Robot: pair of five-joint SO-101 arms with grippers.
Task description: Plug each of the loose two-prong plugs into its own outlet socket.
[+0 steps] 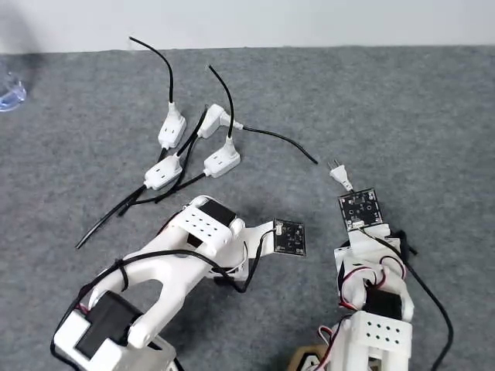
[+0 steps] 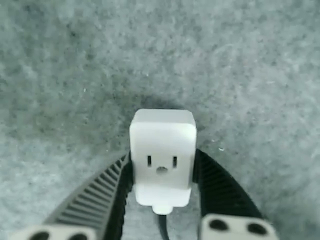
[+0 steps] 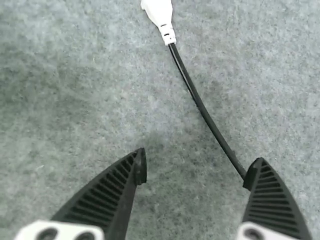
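A white outlet socket [image 2: 162, 150] with two slots and a round hole faces the left wrist camera, and my left gripper [image 2: 162, 157] is opening at its sides just above the grey carpet. Its black cord leaves toward the wrist. In the high view that arm [image 1: 178, 263] lies low at the front left. A loose white two-prong plug [image 1: 338, 174] lies on the carpet just beyond the right arm [image 1: 371, 309]. In the right wrist view the plug's body [image 3: 159, 12] is ahead, and its black cord [image 3: 200, 105] runs back under the right finger of my open right gripper [image 3: 199, 161].
Several white cord ends [image 1: 193, 147] with black cables lie clustered at the back left. One black cable [image 1: 278, 139] trails right toward the loose plug. A clear bluish object [image 1: 11, 89] sits at the left edge. The carpet meets a white wall at the back.
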